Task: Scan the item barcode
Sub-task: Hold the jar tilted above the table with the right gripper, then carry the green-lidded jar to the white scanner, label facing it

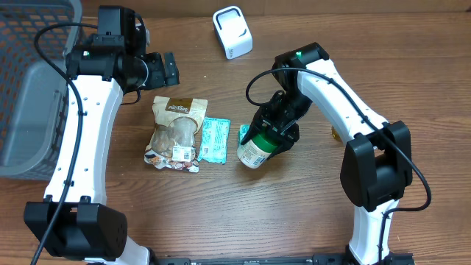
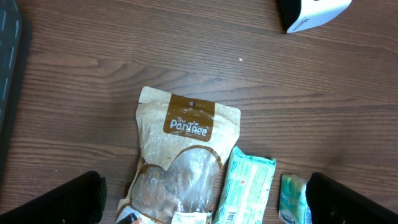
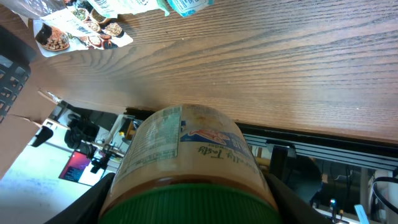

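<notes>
My right gripper (image 1: 278,126) is shut on a jar (image 1: 256,149) with a green lid and a pale label, held tilted just above the table. In the right wrist view the jar (image 3: 186,149) fills the space between both fingers (image 3: 93,202), label outward. The white barcode scanner (image 1: 232,32) stands at the back centre of the table, its corner (image 2: 314,12) showing in the left wrist view. My left gripper (image 1: 158,70) hangs open at the back left, above the brown snack pouch (image 2: 186,155), with nothing between its fingers (image 2: 62,199).
A brown pouch (image 1: 175,132), a teal packet (image 1: 215,140) and a smaller teal packet (image 1: 244,132) lie mid-table, left of the jar. A grey mesh basket (image 1: 29,88) stands at the far left. A small yellow object (image 1: 335,134) shows behind the right arm.
</notes>
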`<action>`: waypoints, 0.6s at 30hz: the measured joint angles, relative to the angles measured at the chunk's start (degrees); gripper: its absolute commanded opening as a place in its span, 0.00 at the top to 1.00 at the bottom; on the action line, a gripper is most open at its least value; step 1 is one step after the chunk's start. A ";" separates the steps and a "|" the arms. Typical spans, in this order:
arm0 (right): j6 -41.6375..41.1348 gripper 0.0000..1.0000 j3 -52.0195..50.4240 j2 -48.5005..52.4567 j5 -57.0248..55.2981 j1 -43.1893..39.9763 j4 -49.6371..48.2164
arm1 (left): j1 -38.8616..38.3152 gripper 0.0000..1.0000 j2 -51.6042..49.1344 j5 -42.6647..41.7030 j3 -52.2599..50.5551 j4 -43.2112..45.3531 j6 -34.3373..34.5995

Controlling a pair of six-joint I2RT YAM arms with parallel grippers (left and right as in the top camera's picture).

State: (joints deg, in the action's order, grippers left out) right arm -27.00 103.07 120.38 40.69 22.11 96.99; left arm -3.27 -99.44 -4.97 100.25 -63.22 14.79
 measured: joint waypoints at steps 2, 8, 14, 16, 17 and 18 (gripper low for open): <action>0.00 0.86 0.00 0.00 -0.02 0.00 -0.04 | 0.00 0.00 0.00 0.00 0.00 0.00 0.00; 0.00 0.86 0.00 0.00 -0.02 0.00 -0.02 | 0.00 0.00 0.00 0.00 0.00 0.00 0.00; 0.00 0.86 0.00 0.00 -1.57 0.02 -0.50 | 0.00 0.00 0.00 0.00 0.00 0.00 0.00; 0.00 0.86 0.00 0.00 -4.59 0.02 -1.68 | 0.00 0.00 0.00 0.00 0.00 0.00 0.00; 0.00 0.86 0.00 0.00 -6.40 0.00 -2.54 | 0.00 0.00 0.00 0.00 0.00 0.00 0.00; 0.00 0.86 0.00 0.00 -8.61 0.02 -3.91 | 0.00 0.01 0.00 0.00 0.00 0.00 0.00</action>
State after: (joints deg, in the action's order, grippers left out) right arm -27.00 103.07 120.38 32.08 22.13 93.08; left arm -3.27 -99.44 -4.97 100.25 -63.22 14.79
